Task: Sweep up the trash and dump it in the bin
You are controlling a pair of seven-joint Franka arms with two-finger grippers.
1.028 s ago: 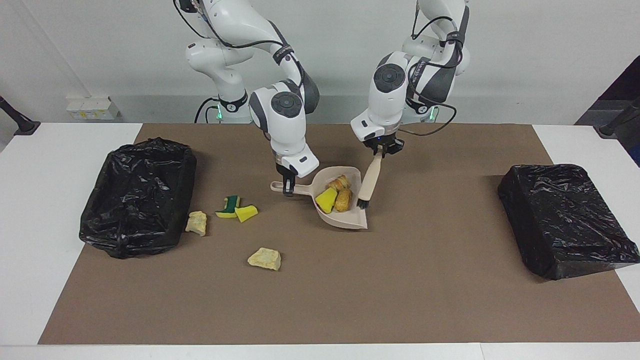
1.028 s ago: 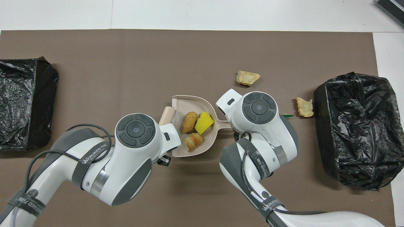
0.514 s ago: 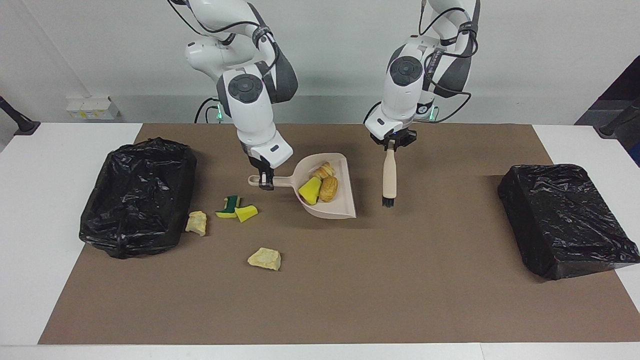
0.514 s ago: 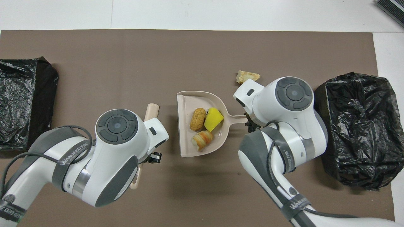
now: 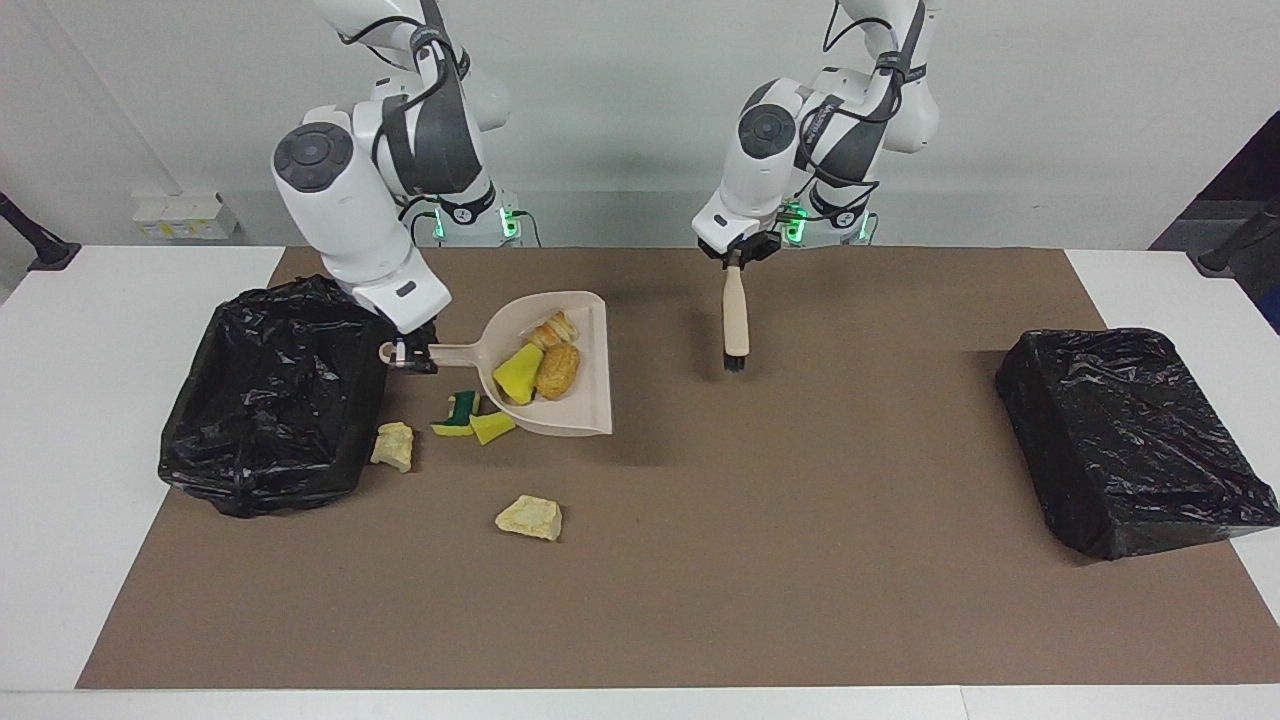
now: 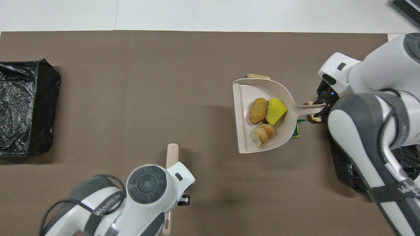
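Spillage is the main danger now. Taking the facing view from its left edge across: the bin lined with black plastic stands at the right arm's end of the table, and just beside it the right hand is clamped on the handle of the dustpan, which it holds in the air over the mat with its open lip pointing away from the bin. Three scraps ride in the pan: a yellow sponge chunk, a brown bread piece and a striped roll. If the pan tips toward its lip before it is over the bin, these would likely slide out onto the mat.

Four scraps lie on the mat unswept: a pale lump just beside the bin wall, a green-and-yellow sponge touching a yellow wedge, partly under the pan, and a second pale lump farther from the robots. A low swing of the pan could knock them about.

Further along, the left hand is closed on the middle of the brush, which hangs roughly level above the mat, well apart from everything. A second black bin sits at the left arm's end.
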